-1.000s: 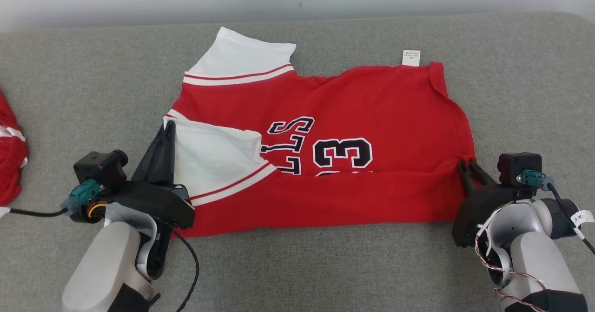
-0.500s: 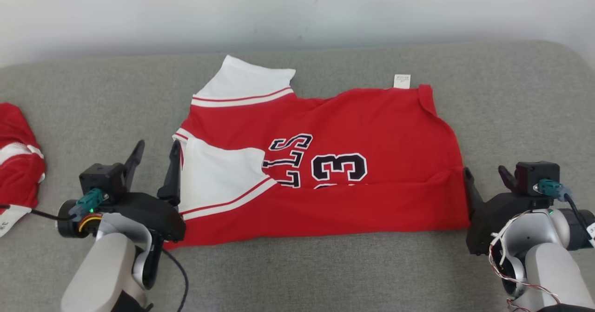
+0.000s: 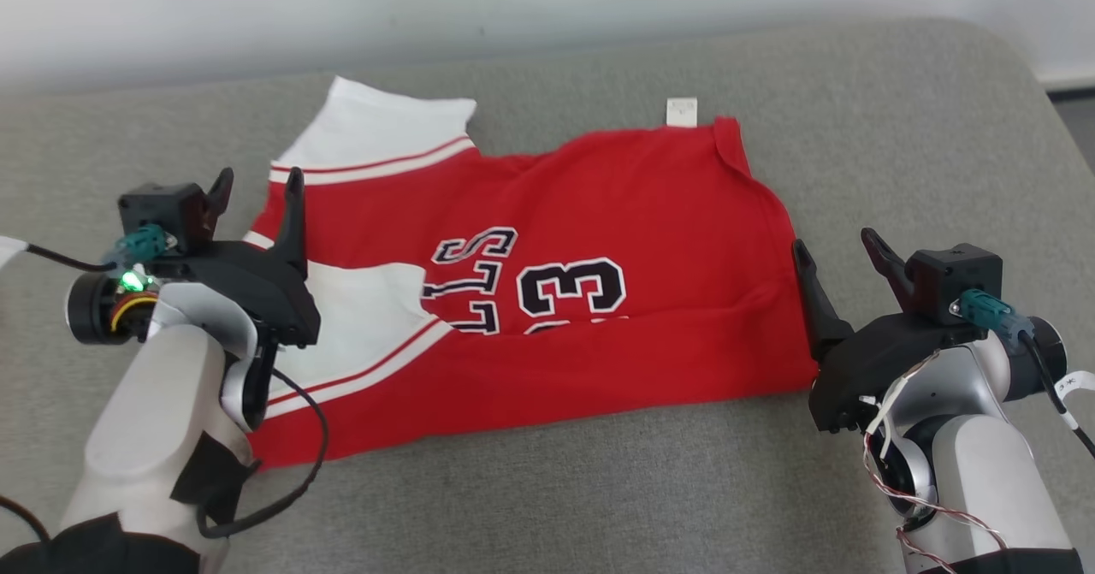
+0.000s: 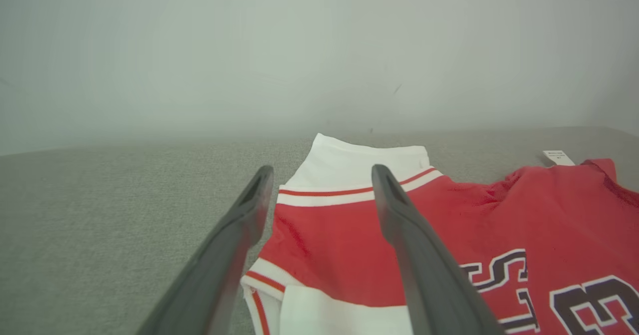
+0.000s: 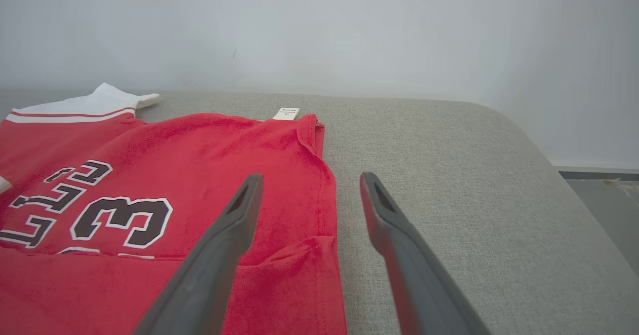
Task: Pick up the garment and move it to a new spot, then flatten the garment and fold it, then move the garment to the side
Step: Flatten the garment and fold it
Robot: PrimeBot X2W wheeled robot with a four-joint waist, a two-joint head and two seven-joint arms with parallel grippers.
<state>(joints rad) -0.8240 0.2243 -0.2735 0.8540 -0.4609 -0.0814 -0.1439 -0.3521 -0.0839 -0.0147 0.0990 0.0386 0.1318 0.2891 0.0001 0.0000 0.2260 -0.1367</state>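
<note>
The red shirt (image 3: 599, 206) lies spread on the grey cushion (image 3: 898, 129) between the two grippers, its near edge folded up over the lower part of the lettering. The left gripper (image 3: 259, 179) stands wide open and empty above the shirt's white-sleeved end, one finger over the cloth and the other over the cushion. The right gripper (image 3: 834, 240) is equally wide open, holding nothing, and straddles the shirt's opposite side edge by the fold. A white tag (image 3: 682, 110) sticks out from the far edge.
</note>
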